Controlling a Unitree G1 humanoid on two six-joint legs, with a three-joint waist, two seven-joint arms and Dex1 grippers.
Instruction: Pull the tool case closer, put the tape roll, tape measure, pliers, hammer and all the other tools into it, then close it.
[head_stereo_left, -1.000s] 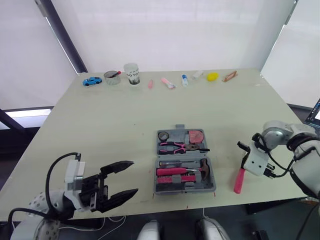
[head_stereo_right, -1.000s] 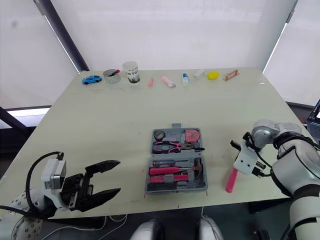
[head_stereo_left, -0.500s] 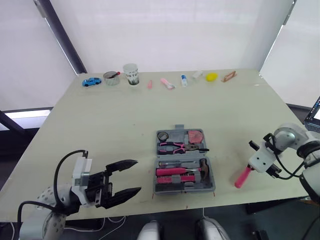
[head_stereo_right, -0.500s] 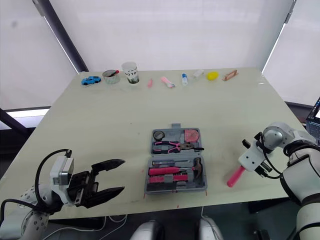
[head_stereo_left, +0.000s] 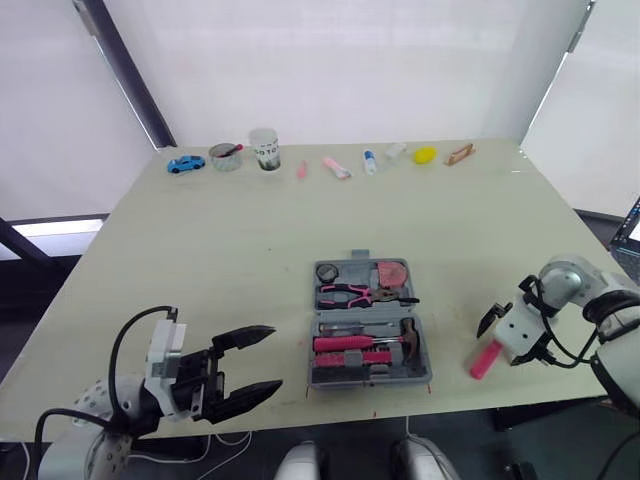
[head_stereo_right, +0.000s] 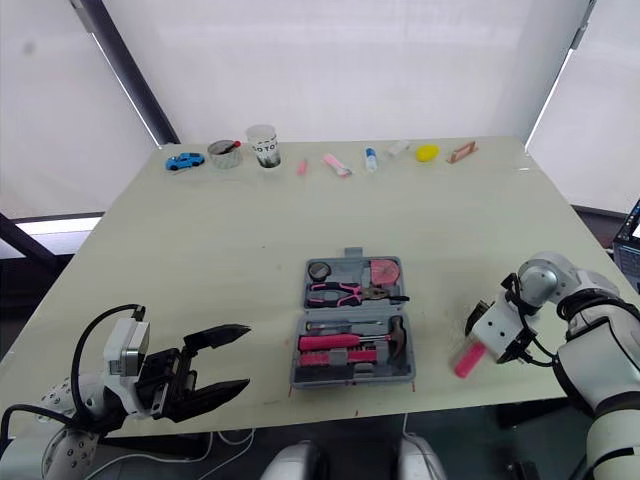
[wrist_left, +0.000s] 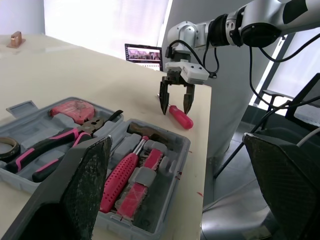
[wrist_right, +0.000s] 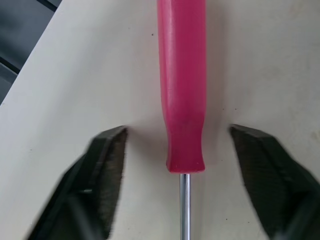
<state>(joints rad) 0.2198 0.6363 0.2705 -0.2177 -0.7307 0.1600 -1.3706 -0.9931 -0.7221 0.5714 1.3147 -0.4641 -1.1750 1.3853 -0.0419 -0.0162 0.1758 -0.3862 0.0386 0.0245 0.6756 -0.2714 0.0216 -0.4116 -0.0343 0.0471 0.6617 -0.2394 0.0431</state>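
Your right tool (wrist_right: 177, 134) stands wide open, astride the loose pink-handled screwdriver with the steel shaft (wrist_right: 181, 75). One black finger (wrist_right: 107, 165) is on each side of the handle's shaft end, with bare counter showing in both gaps, so it touches nothing and grips nothing. That screwdriver lies flat near the counter's near right edge, well apart from the case.

Your left tool (head_stereo_left: 268, 358) is also spread wide and empty. It hangs at the near left edge of the pale green counter (head_stereo_left: 250, 240) and points toward the case.

The grey plastic tool case (head_stereo_left: 426, 365) lies open near the middle of the near edge. Its far half holds the dark tape roll (head_stereo_left: 326, 271), the pink round tape measure (head_stereo_left: 391, 272) and the pink-handled pliers (head_stereo_left: 355, 294). The near half holds the brown-headed hammer (head_stereo_left: 405, 335) beside other pink-handled tools.

A second ago the screwdriver's handle lay straighter toward you — now it slants a little more, with its butt end pointing toward the case side. The right tool has dropped slightly toward the near edge since half a second ago. The left tool sits a touch nearer the case than a second ago. The case and its contents have not shifted.
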